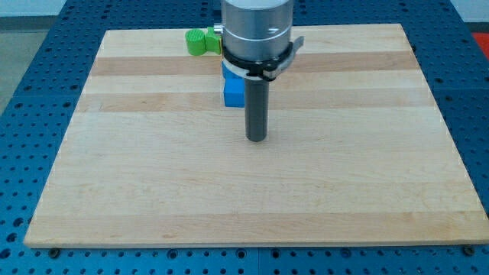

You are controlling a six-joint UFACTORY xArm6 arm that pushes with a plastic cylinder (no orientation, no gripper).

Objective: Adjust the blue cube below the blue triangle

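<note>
Blue cube (234,92): plain, bright, unmarked, no writing legible anywhere; sits on wooden board (252,183) near the view's top, partly hidden behind the arm. Second blue piece (227,67) just above it, shape unclear. Green block (202,40) at top edge. My tip (256,140) rests right of and slightly below the cube, apart; bare rod, nothing pinched.

Bright, even overhead light, soft faint shadows, sharp focus, no glare.
</note>
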